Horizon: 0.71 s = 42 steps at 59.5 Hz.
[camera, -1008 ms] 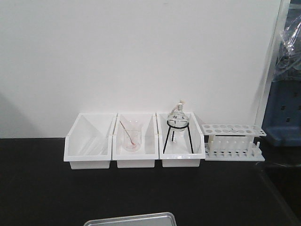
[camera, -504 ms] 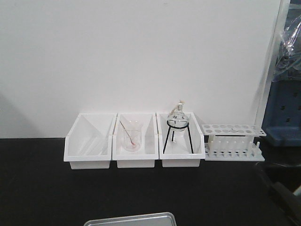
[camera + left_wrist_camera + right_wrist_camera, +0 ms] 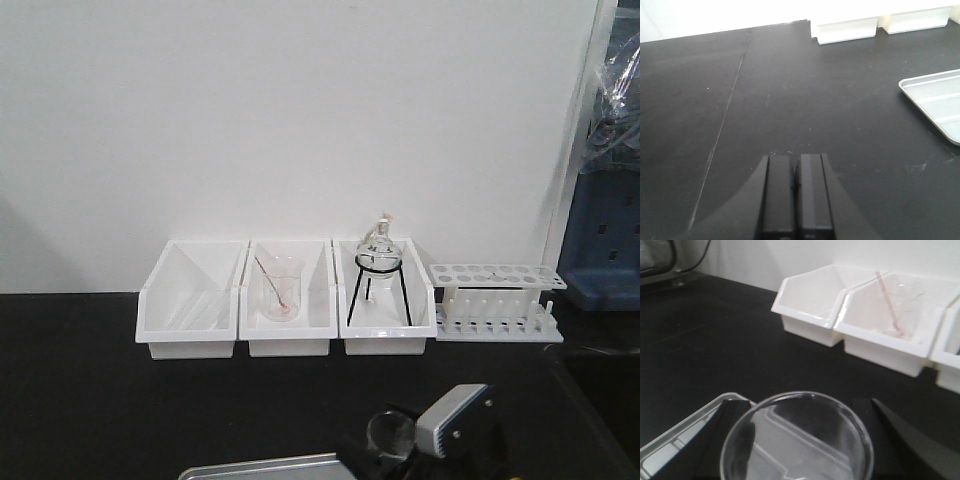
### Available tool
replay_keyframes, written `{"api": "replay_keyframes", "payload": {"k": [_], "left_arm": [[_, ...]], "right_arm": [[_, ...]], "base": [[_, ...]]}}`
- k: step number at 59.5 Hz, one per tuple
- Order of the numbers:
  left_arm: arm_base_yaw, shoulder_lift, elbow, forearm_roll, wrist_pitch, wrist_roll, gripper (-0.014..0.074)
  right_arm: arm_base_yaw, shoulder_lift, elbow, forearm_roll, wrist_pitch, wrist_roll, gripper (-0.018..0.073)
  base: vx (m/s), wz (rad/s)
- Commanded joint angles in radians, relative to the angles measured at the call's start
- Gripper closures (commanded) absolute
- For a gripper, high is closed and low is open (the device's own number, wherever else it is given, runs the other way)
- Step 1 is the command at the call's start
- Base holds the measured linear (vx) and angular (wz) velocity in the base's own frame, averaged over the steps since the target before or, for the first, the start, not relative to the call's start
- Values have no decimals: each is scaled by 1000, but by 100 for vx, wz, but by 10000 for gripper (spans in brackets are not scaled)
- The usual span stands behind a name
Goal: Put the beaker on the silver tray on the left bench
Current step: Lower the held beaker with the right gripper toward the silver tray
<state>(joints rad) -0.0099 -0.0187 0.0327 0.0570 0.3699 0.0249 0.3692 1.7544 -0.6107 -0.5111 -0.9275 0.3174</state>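
The clear glass beaker [image 3: 797, 440] is held between the black fingers [image 3: 727, 427] of my right gripper [image 3: 800, 412], rim up. It hangs over the near corner of the silver tray [image 3: 670, 450]. In the front view the beaker [image 3: 392, 433] and right gripper [image 3: 385, 447] are at the bottom edge, over the right end of the tray [image 3: 260, 468]. My left gripper [image 3: 795, 162] is shut and empty, low over the black worktop [image 3: 790, 90], with the tray [image 3: 940, 100] to its right.
Three white bins stand along the back wall. The middle one holds a pink-tinged beaker with a rod [image 3: 282, 290]; the right one holds a round flask on a black tripod [image 3: 378, 265]. A white test-tube rack [image 3: 495, 300] stands beside them. Blue equipment [image 3: 605, 240] is at far right.
My right gripper, holding the beaker, has come into the front view from the lower right and moved left over the tray's right end. The tray and bins have not moved.
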Motion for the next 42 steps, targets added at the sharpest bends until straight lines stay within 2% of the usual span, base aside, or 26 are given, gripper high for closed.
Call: {"api": "replay_keyframes", "payload": {"k": [1, 6, 33, 42], "left_arm": [[-6, -7, 20, -3, -75, -2, 595], [-6, -7, 20, -3, -75, -2, 595], [-6, -7, 20, -3, -75, -2, 595], [-6, -7, 20, -3, -75, -2, 595]], "right_arm": [[-1, 100, -89, -81, -181, 2, 571], [-1, 184, -137, -116, -182, 12, 571], [-1, 323, -160, -78, -110, -11, 558], [-1, 323, -159, -78, -103, -3, 496]], "base": [[0, 0], [0, 0], [0, 0], [0, 0]]}}
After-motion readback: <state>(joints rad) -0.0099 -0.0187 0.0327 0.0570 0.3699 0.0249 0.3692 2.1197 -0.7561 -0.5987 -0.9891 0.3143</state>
